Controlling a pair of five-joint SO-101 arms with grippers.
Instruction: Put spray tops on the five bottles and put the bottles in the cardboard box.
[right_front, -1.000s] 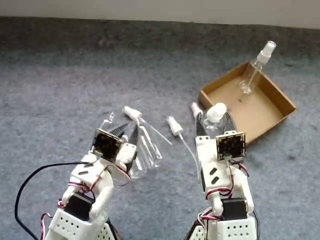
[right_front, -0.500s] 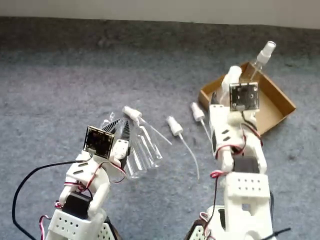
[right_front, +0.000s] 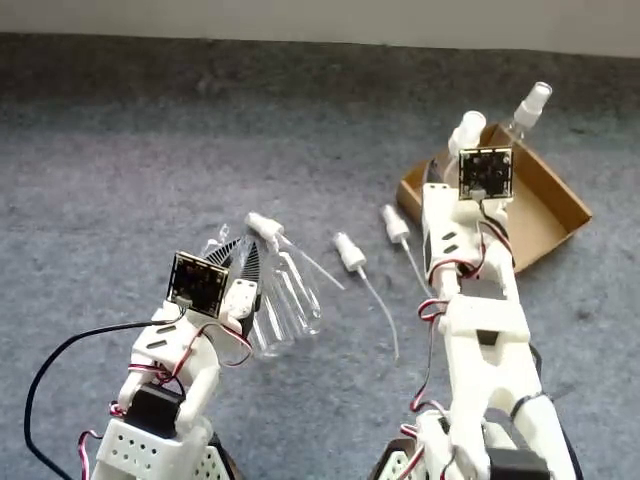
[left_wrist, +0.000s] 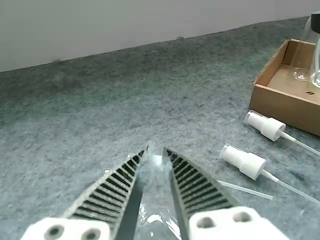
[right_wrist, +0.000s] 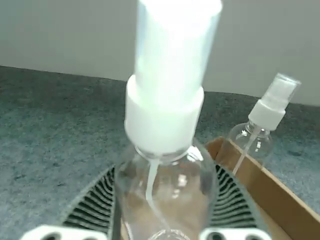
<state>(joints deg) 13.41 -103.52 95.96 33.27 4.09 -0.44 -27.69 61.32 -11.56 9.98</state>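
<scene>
Starting nearest the arms, the left gripper (left_wrist: 155, 152) has its jaws drawn narrow, seemingly pinching an uncapped bottle (right_front: 287, 300) among the clear ones lying on the carpet (right_front: 150, 150). Beyond it, 3 loose spray tops (right_front: 350, 252) lie short of the cardboard box (right_front: 575, 205). Farther on, the right gripper (right_wrist: 166, 172) clamps a capped bottle (right_wrist: 165, 197) upright above the box's far left side. My judgement: lower it straight, let its base meet the box floor before releasing, and set it beside the 1 standing bottle (right_front: 520, 120) at the far wall, not against it.
</scene>
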